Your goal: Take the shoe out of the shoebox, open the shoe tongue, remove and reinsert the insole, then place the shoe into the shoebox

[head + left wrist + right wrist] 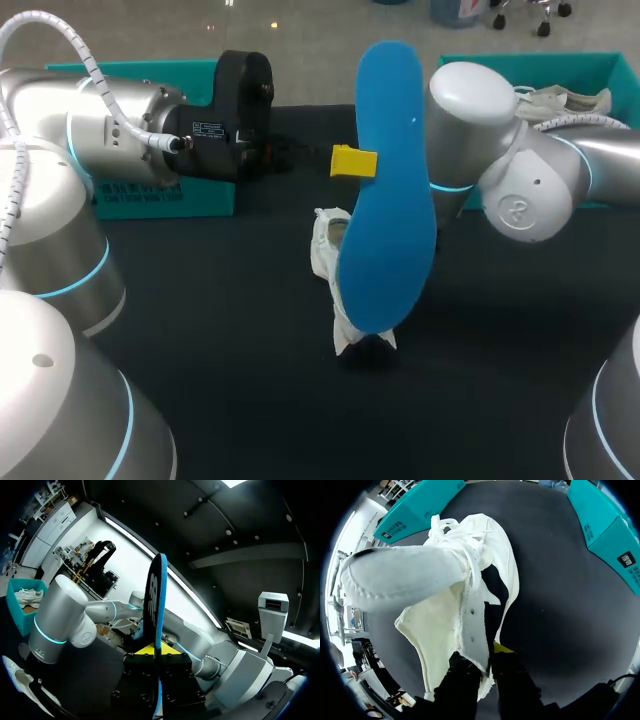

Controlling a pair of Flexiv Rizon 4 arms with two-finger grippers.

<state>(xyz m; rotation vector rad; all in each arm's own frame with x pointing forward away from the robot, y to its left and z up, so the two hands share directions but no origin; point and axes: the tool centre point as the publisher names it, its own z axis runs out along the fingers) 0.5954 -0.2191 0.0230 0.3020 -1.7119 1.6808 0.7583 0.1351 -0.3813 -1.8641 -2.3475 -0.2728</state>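
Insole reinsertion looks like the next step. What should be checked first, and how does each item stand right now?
1. Left gripper clamped on insole: ok, it stands upright between the fingers.
2. Right gripper holding shoe: ok, the fingers pinch its side wall.
3. Insole out of shoe: ok, no blue shows inside it.
4. Insole tip lined up with the shoe opening: cannot tell, the insole hides the shoe in the head view.
5. Room in shoebox: cannot tell, another shoe lies in it.

- Insole (385,190): smooth, matt blue foam.
- Shoe (470,590): white woven cloth with stitched, slightly frayed edges.
- Counter (200,310): dark, matt surface.
- Shoebox (608,75): teal, matt card.
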